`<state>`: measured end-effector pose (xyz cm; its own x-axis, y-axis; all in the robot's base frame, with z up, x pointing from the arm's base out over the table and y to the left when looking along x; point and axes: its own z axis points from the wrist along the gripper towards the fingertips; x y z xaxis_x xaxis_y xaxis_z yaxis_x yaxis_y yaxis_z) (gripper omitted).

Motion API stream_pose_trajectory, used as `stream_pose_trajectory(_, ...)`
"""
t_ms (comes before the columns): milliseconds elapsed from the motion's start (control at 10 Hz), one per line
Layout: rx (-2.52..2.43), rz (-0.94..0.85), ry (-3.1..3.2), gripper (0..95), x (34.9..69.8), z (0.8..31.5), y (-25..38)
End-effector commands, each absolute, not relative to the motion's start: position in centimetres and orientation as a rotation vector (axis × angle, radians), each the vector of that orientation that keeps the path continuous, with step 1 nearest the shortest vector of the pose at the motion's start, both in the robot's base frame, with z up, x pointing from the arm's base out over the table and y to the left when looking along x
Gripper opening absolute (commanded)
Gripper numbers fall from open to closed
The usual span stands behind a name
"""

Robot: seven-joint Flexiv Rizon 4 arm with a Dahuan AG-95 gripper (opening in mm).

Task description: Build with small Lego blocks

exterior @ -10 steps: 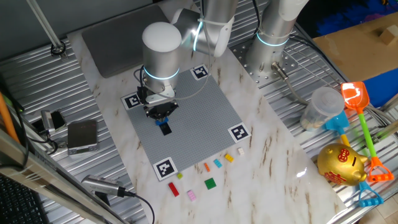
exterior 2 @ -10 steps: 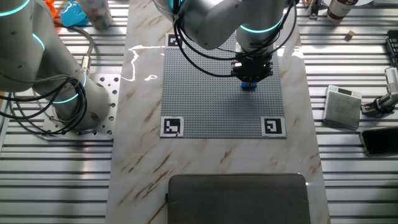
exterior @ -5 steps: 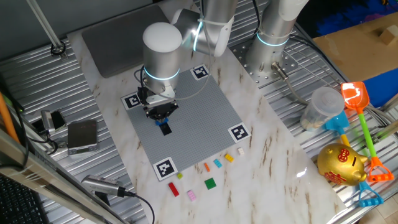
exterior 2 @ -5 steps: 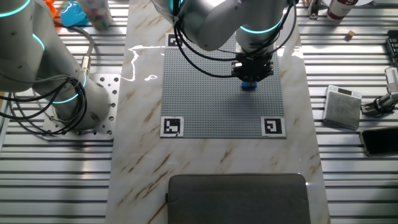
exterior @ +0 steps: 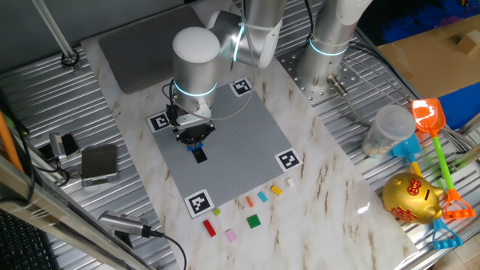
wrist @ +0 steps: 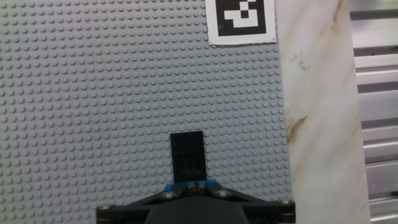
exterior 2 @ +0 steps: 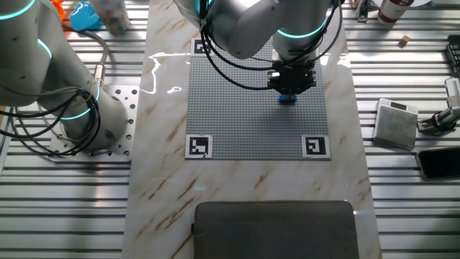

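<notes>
A small blue brick point(wrist: 194, 184) sits pinched between my fingertips, only its top edge peeping out in the hand view, and my gripper point(wrist: 194, 190) is clamped on it low over the grey baseplate point(wrist: 93, 93). Just ahead of it a black brick point(wrist: 188, 157) is already seated flat on the studs, its long side running away from me, and the blue one touches or nearly touches its near end; I judge I am pressing the blue brick down next to or onto the black one so the two join, though I cannot tell whether it has fully clicked home. From the other fixed view the blue shows just under my fingers point(exterior 2: 288, 98), toward the right side of the plate, between the far and near corner markers point(exterior 2: 314, 147). I hold the brick upright and square to the stud rows because any tilt would stop it from seating. The remaining loose bricks lie well apart on the marble bench point(exterior: 330, 187), in a scatter just past the plate's edge: red point(exterior: 210, 229), pink point(exterior: 231, 235), green point(exterior: 254, 220), orange point(exterior: 249, 202), light blue point(exterior: 262, 197), yellow point(exterior: 276, 190) and white point(exterior: 290, 181), kept off the plate so the building area stays free.
</notes>
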<state>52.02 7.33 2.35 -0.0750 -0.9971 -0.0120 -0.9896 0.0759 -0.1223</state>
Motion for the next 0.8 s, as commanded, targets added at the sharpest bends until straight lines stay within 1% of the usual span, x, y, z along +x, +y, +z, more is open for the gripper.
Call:
stream_pose_trajectory(100,-2.068,-0.138,2.243,0.0,52.0,1.7,7.4)
stream_pose_trajectory(800,-1.997,-0.146,2.309,0.0,51.1,3.7,8.1)
